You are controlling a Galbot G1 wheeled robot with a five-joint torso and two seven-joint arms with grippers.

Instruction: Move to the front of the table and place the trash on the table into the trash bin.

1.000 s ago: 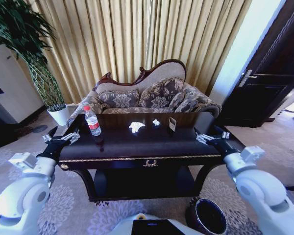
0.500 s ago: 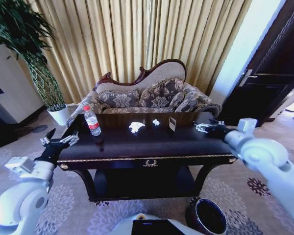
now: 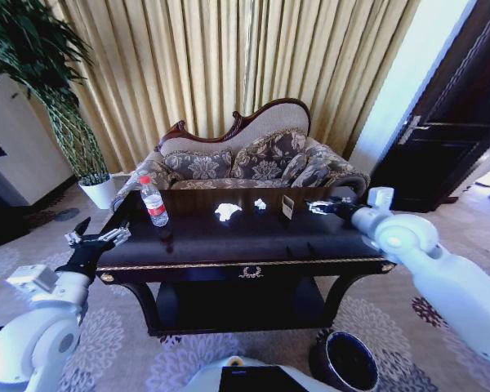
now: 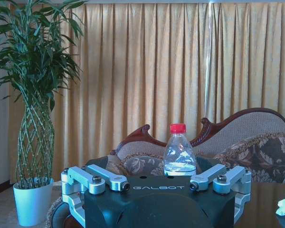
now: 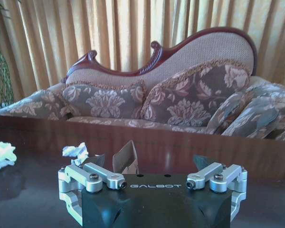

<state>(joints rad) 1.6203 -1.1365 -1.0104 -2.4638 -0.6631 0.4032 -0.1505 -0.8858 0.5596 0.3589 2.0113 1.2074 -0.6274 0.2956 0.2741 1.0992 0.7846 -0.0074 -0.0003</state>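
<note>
Counter (image 3: 229,245) is seen straight ahead of the robot, w/ the trash on top: water bottle (image 3: 153,202) upright near the left back corner, larger paper scrap (image 3: 226,211) near mid-back, smaller paper scrap (image 3: 260,204) just right of it. A small folded card is set beside the smaller scrap. Bin (image 3: 345,362) is on the floor at the robot's right, by the counter's front right leg, mouth up.

Right tool (image 3: 320,207) is held over the back right part of the counter, aimed at the folded card and scraps; fingers are spread wide, nothing gripped. In the right wrist view the smaller scrap (image 5: 75,151) and the card (image 5: 126,159) are seen just ahead of the tool (image 5: 154,183), the larger scrap (image 5: 1,154) further off to the side. Left tool (image 3: 98,239) is held off the counter's left edge, also wide open and empty, w/ the bottle (image 4: 179,151) lined up beyond it.

Risks, as judged:
- Folded card is nearest the right tool's line, so it could be knocked over instead of grabbed if the approach isn't kept on it.
- Scraps are light and crumpled; they could be pushed along the glossy top rather than pinched.
- Bottle is tall and narrow, prob. tipped by any glancing touch from the left tool.
- Bin is low and close to the leg; a drop from height could miss.
</note>
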